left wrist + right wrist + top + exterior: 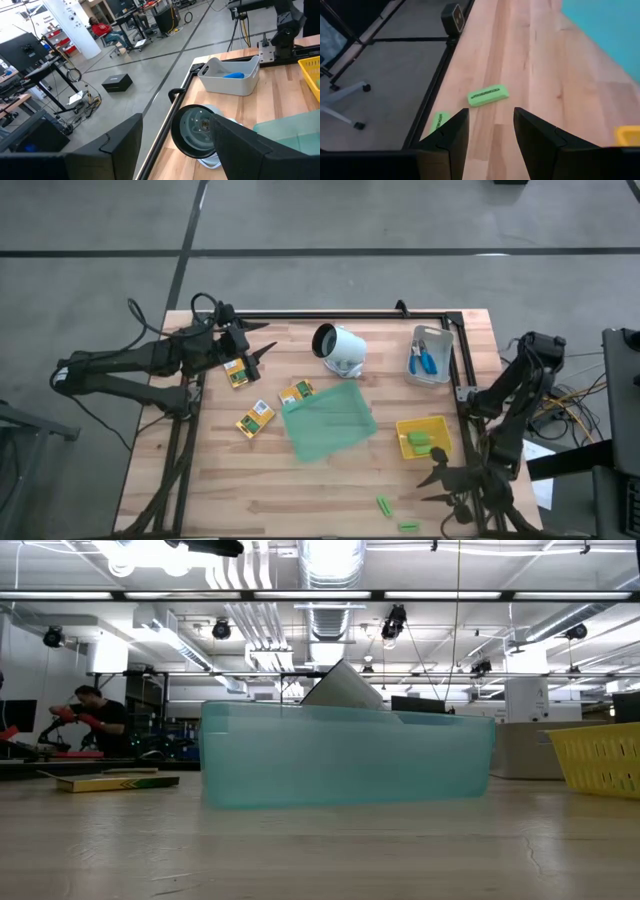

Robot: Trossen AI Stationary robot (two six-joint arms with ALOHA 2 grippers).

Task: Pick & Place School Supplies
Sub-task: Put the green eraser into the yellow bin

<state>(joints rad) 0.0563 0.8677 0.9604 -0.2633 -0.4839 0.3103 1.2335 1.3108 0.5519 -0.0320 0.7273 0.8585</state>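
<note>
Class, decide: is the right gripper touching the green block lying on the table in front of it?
Apart. In the right wrist view, bare wood shows between the open right gripper and the green block, which lies flat on the table.

We see a pale wood table (300, 480), three yellow-and-green printed packets (255, 418), a translucent green tray (328, 421), a yellow tray (425, 424) holding light-green blocks (418, 441), blue-handled scissors (423, 361) in a grey-white bin (432, 374), dark arms.

Robotics lab, exposed ducts (330, 565), workbenches (127, 20)
</note>
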